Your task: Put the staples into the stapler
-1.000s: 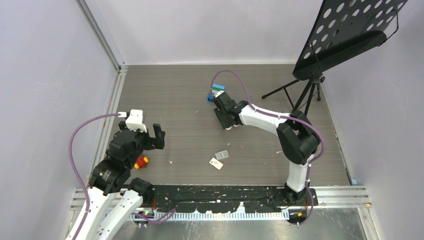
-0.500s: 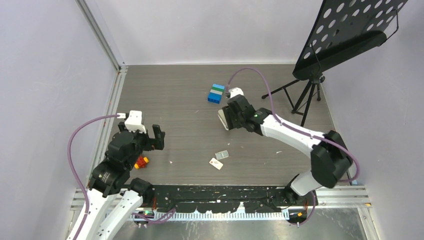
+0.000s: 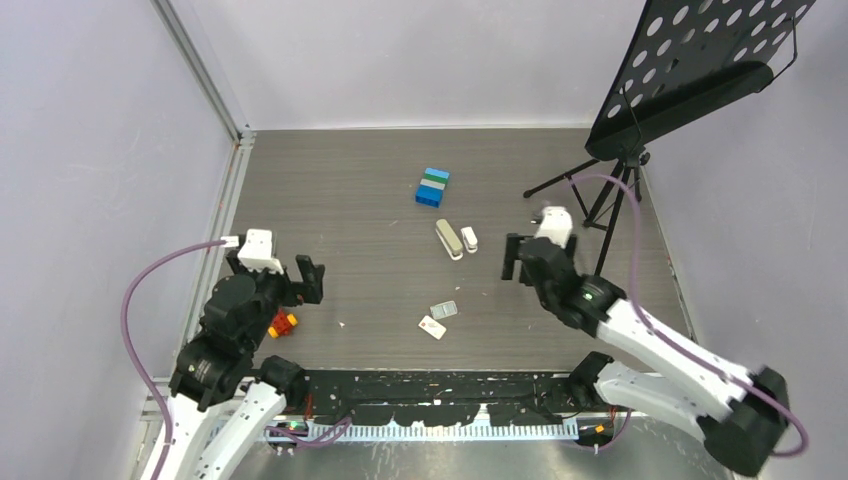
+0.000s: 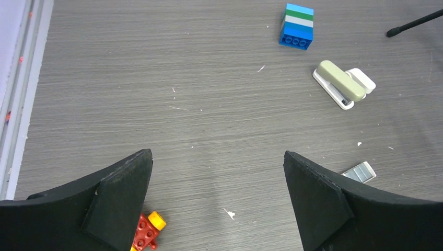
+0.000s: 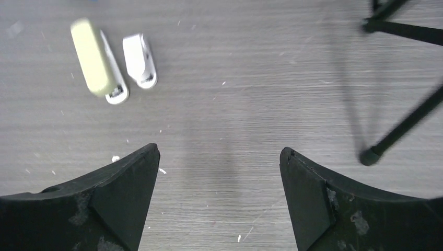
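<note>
Grey wood-grain table [image 3: 350, 200], fenced by pale lilac walls, with a black perforated music stand [image 3: 700, 80] on a tripod at the far right corner.

Close to the middle: stapler [image 3: 448, 239], flat on the boards, olive-beige top upward and down on its white base, touched by neither arm. Just to its right, a stubby white piece [image 3: 469, 239], with a thin strip of table between the two in the right wrist view.

Nearer the arms, well apart from the stapler: staples box [image 3: 432, 327], flat, white with a red mark. Just beyond and to the right of it, the silvery-grey insert [image 3: 444, 309], close to the box but not touching.

Farther back from the stapler, a small stack of blue and green bricks [image 3: 432, 187].

Left gripper [image 3: 278, 272] over the left side of the table, jaws spread wide, only bare boards between them. Red-yellow toy bricks [image 3: 283, 324] just beside one finger in the left wrist view.

Right gripper [image 3: 545, 252] to the right of the stapler, near it but apart, jaws likewise wide and empty. Faces down on bare table, with the stapler and the white piece toward the upper left of its own view and a tripod foot at the right.
</note>
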`<state>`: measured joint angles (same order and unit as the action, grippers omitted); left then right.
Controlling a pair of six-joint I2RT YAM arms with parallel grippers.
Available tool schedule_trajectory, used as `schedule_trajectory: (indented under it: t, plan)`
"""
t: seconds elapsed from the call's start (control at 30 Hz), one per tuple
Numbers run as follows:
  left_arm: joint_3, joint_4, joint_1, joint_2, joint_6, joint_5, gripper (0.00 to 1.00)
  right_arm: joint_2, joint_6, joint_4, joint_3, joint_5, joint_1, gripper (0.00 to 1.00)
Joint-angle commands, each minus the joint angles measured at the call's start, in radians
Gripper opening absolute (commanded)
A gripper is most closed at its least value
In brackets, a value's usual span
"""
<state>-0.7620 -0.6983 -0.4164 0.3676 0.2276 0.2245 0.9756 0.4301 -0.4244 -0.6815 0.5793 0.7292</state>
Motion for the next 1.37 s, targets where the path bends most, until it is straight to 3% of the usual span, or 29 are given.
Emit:
schedule_trajectory:
  t: [0.0,0.2,0.4,0.77,1.33]
  plan:
    - [-0.012,-0.014,0.007,-0.070,0.015,0.032,1.00,-0.272,0.149,-0.109,0.042,0.196,-0.002,0.90]
    - [-0.021,-0.059,0.006,-0.220,0.041,0.090,1.00,-0.653,0.188,-0.264,0.053,0.247,-0.002,0.91]
    - [-0.061,-0.060,0.006,-0.354,0.071,0.154,1.00,-0.881,0.155,-0.350,-0.021,0.256,-0.002,0.91]
    - [-0.132,-0.022,0.005,-0.355,0.036,0.156,1.00,-0.969,-0.020,-0.428,-0.233,0.333,-0.002,0.91]
    - [0.014,0.187,0.005,-0.355,-0.027,0.119,1.00,-0.969,-0.129,-0.364,-0.174,0.374,-0.003,0.92]
